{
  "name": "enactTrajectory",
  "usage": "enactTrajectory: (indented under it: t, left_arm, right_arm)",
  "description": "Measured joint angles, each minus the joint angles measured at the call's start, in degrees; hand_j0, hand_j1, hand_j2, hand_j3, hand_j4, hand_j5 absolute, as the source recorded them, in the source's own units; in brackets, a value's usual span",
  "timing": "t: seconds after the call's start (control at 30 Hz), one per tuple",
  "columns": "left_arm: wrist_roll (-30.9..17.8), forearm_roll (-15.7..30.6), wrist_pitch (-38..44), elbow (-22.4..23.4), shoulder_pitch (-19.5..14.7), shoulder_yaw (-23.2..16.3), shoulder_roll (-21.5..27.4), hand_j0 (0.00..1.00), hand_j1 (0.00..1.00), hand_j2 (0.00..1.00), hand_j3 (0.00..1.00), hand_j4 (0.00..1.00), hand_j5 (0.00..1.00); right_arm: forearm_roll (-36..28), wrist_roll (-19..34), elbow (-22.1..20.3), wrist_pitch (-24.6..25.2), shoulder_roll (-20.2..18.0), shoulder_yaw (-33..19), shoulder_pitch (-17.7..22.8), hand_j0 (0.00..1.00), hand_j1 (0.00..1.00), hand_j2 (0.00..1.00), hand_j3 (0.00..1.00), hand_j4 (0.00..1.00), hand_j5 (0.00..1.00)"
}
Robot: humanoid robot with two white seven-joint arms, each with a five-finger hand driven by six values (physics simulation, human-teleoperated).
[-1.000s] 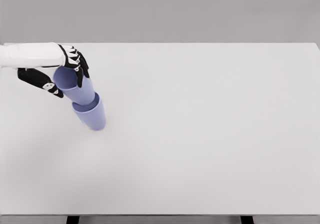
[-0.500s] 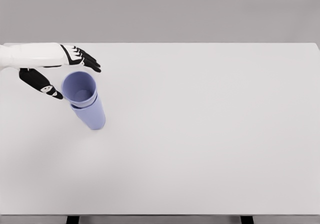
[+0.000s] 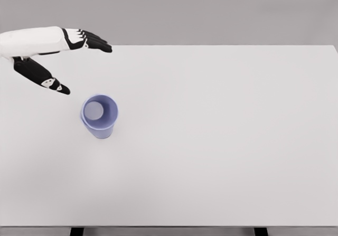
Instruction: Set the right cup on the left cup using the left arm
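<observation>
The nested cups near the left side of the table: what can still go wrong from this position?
1. The left robot hand is open and close above the nested cups; a careless withdrawal could possibly clip the rim and tip them.
2. Only one rim shows from above, so I cannot tell if the inner cup sits fully down; if not, it may wobble.
3. The stack stands near the left part of the table, so a strong knock could send it off the edge.

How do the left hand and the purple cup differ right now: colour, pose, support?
Colour: the left hand is white and black, the purple cup one flat colour.
Pose: the hand is open, fingers pointing right and thumb down-right; the cup stands upright, mouth up.
Support: the cup rests on the table; the hand is apart, up-left of it, holding nothing.
Both are at the table's left.
</observation>
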Motion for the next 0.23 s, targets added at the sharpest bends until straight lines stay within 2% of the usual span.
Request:
enactTrajectory:
  t: [0.23]
  left_arm:
    - [0.01,1.63,-0.02,-0.79,1.76,0.09,-0.26,1.0,1.0,1.0,1.0,1.0,1.0]
  right_arm:
    - [0.0,0.0,0.01,-0.02,0.0,0.0,0.0,1.0,1.0,1.0,1.0,1.0,1.0]
